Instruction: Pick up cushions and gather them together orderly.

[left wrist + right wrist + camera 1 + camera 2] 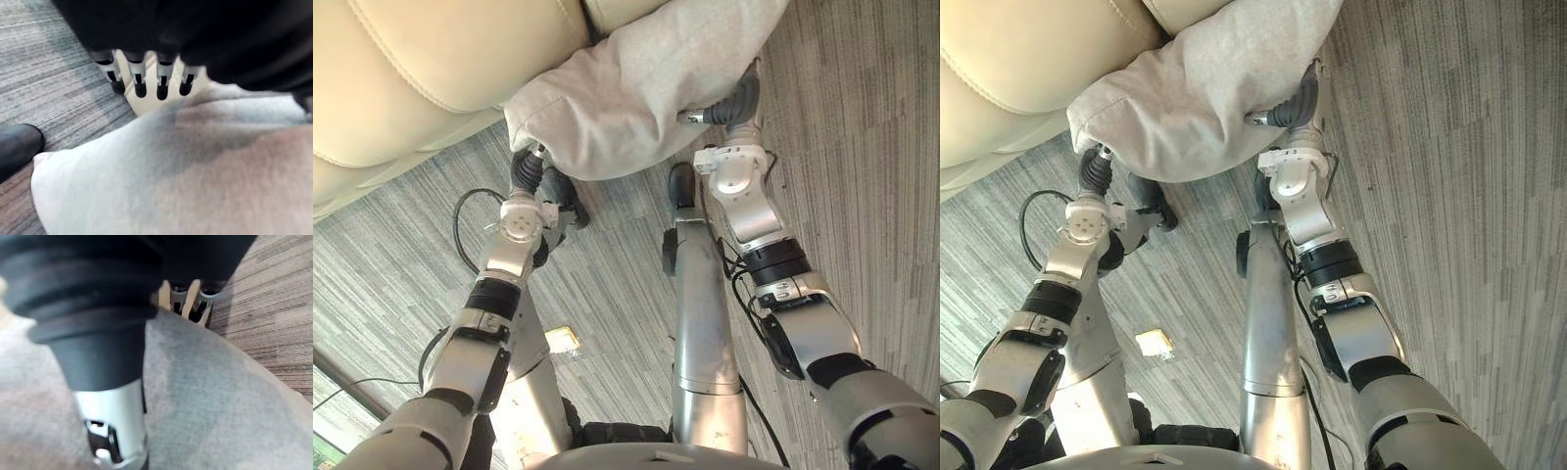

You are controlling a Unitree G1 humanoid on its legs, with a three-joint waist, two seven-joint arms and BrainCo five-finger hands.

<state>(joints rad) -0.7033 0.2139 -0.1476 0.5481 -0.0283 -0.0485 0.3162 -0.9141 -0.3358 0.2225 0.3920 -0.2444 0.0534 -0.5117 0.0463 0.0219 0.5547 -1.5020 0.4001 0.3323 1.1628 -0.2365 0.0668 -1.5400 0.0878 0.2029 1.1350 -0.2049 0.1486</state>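
Observation:
A grey fabric cushion point(636, 88) hangs above the carpet, carried between both my hands at the front edge of a cream leather sofa point(431, 69). My left hand point(529, 168) goes in under its left corner. In the left wrist view its straight fingers point(139, 81) lie along the cushion point(195, 161). My right hand point(734, 103) presses on the cushion's right side. In the right wrist view the fingers point(190, 301) reach past the cushion's edge, and the thumb point(115, 426) rests against the fabric point(220, 396).
The sofa takes up the upper left, its seat front close behind the cushion. Grey striped carpet point(862, 176) stretches to the right and below. A small pale tag point(562, 339) lies on the carpet between my arms.

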